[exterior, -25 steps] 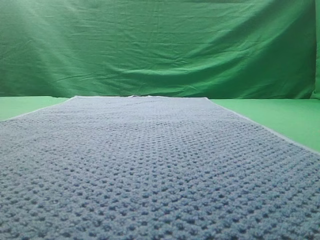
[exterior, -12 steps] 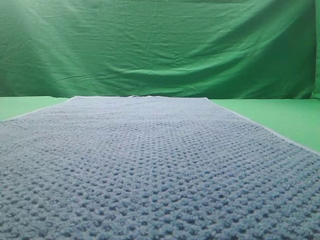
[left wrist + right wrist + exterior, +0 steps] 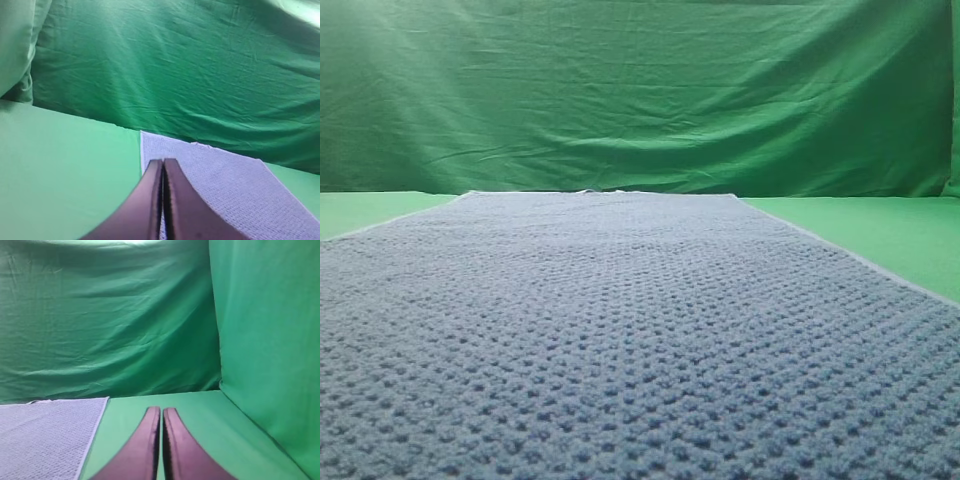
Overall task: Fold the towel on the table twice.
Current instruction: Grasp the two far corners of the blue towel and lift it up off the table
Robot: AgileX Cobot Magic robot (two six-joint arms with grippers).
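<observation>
- Towel (image 3: 620, 330) spread flat and unfolded on the green tabletop (image 3: 890, 235), filling most of the exterior high view, waffle weave blue-grey, thin pale hem along the far and right edges.
- Far edge of the towel lying close to the foot of the wrinkled green backdrop cloth (image 3: 640, 90); bare tabletop showing in strips to the left and right of it.
- Left gripper (image 3: 163, 162) with both dark fingers pressed together, nothing between them, raised above the tabletop near the towel's left edge; towel's far left corner visible just beyond the fingertips in the left wrist view.
- Right gripper (image 3: 161, 410) likewise pressed together and holding nothing, poised over bare tabletop to the right of the towel, apart from its hem.
- Towel's far right corner seen at lower left of the right wrist view, lying flat.
- Neither gripper visible in the exterior high view.
</observation>
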